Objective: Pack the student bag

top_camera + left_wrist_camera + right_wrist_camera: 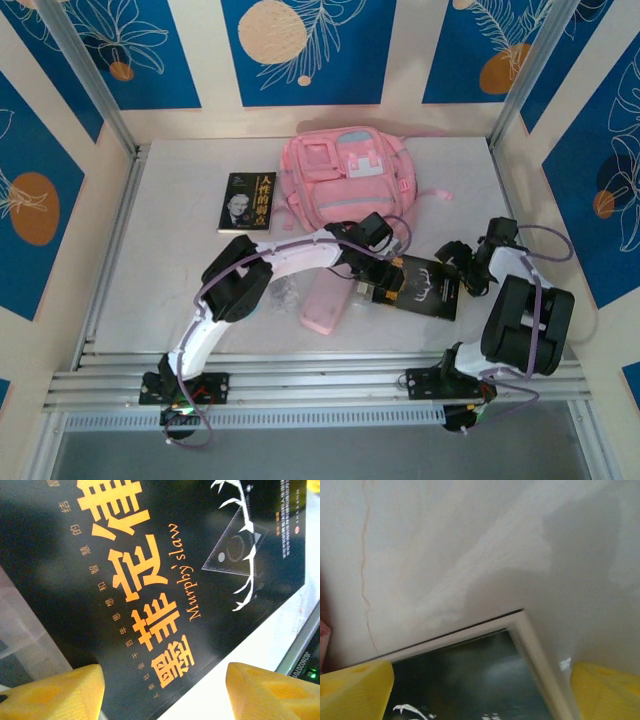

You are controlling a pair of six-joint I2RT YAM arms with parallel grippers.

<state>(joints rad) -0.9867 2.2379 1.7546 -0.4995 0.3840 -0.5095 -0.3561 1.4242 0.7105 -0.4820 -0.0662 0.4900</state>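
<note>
Student bag by far edge, left tool, right tool spread above book

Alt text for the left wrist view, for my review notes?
A black book cover, close up, reads "Murphy's law" beside large orange Chinese characters and a white antler drawing. Two yellow fingers stand apart at the bottom edge.

Blue leaf-print walls, white table, alu rails
</note>
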